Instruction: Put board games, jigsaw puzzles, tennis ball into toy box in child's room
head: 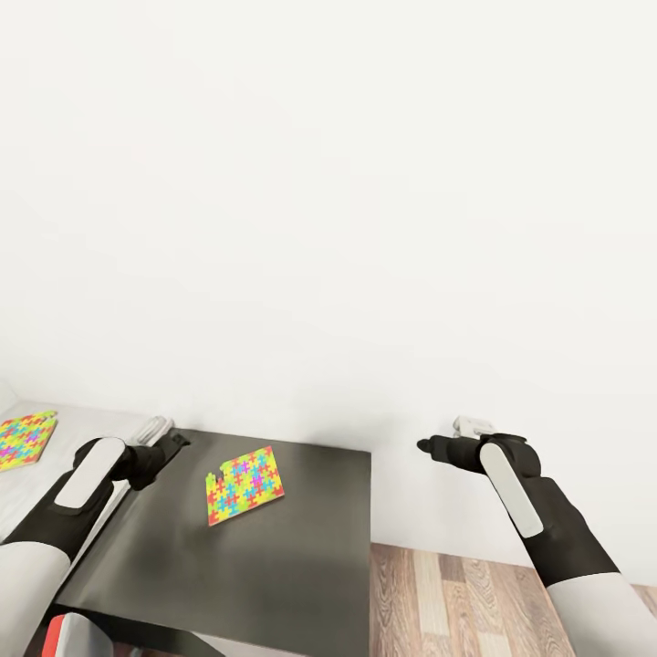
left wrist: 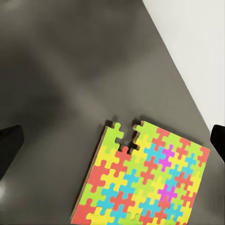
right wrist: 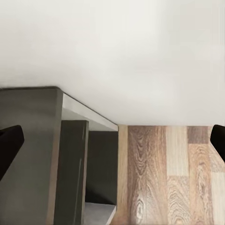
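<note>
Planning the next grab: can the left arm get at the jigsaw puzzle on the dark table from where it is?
Probably yes. The left gripper hangs open over the dark table beside the jigsaw puzzle, which lies flat with nothing on it or between them.

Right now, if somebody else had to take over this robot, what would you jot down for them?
Left gripper: open, empty, held above the dark table near the colourful jigsaw puzzle; its fingers sit wide at the wrist view's edges.
Right gripper: open, empty, off the table's right side over the wood floor.
A second puzzle lies on the pale surface at far left.
Done: nothing visibly packed; the toy box, board games and tennis ball are out of sight here.
Left: probably grasp the nearby puzzle first, then find the box.
</note>
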Available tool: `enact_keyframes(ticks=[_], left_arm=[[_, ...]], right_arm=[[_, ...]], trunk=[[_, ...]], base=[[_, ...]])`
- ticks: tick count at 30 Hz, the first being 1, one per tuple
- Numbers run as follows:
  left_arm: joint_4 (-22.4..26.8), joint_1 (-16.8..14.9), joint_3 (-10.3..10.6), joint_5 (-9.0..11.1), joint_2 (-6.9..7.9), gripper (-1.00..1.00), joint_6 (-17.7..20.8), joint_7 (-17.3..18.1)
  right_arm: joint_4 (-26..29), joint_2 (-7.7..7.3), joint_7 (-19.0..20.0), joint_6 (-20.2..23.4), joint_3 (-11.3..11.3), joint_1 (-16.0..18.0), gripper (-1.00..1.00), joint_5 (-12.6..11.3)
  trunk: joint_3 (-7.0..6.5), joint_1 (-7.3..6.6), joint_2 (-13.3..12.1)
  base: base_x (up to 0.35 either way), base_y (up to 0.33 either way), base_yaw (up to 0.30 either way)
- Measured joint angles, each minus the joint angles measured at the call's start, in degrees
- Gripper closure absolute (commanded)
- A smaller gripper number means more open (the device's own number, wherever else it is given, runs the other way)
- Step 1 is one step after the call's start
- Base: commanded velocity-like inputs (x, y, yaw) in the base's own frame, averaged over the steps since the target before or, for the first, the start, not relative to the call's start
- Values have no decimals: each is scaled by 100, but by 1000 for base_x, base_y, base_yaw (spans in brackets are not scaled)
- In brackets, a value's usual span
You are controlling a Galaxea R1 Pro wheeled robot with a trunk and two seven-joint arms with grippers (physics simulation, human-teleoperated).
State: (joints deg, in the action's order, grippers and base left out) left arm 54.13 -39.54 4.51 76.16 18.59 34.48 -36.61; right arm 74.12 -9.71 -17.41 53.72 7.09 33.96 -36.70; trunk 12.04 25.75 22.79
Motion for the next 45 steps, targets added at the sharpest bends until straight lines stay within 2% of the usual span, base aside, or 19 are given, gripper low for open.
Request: enact_keyframes(ticks=[2, 3, 5, 6, 8, 9, 12, 15, 24, 30, 34, 45], left_arm=[[-312, -91, -19, -156, -7, -100, -31, 261], [-318, -93, -19, -158, -7, -100, -32, 266], [-637, -182, -32, -335, -35, -100, -118, 552], [-642, -184, -32, -338, -35, -100, -120, 557], [-901, -248, -41, -499, -87, -100, -259, 816], [-905, -249, -41, -502, -87, -100, -261, 820], [-1145, -306, -47, -701, -177, -100, -527, 1087], [-1198, -319, -48, -777, -210, -100, -636, 1150], [-1426, -374, -57, -1322, -398, -100, -1337, 1348], [-1594, -535, -51, -1457, -456, -100, -1489, 1409], [-1812, -698, -7, -1527, -576, -100, -1559, 1554], [-2084, -779, 25, -1562, -680, -100, -1599, 1677]], right_arm=[[14, 3, 0, 5, -1, 0, -100, -5], [14, 3, 0, 5, -1, 0, -100, -4], [22, 6, 0, 8, -1, 0, -100, -7], [22, 6, 0, 8, -1, 0, -100, -7], [28, 8, 0, 10, 0, 0, -100, -8], [28, 8, 0, 10, 0, 0, -100, -8], [32, 10, 0, 12, -1, 1, -100, -8], [33, 10, 0, 12, -1, 1, -100, -8], [42, 10, 0, 13, -2, 0, -100, -7], [43, 10, 0, 13, -1, 4, -100, -7], [44, 10, 0, 12, -1, 5, -100, -7], [44, 5, 0, 11, -10, 8, -100, -2]], trunk=[[11, 0, -1], [17, 0, 0], [31, 0, -1], [38, 0, 0], [53, 0, 0], [61, 0, 0], [86, 0, 0], [112, 0, 0], [192, 0, 0], [247, 0, 0], [284, 1, 0], [385, 1, 1]], base=[[0, 0, 0], [0, 0, 0], [0, 0, 0], [0, 0, 0], [0, 0, 0], [0, 0, 0], [0, 0, 0], [0, 0, 0], [0, 0, 0], [0, 0, 0], [0, 0, 0], [0, 0, 0]])
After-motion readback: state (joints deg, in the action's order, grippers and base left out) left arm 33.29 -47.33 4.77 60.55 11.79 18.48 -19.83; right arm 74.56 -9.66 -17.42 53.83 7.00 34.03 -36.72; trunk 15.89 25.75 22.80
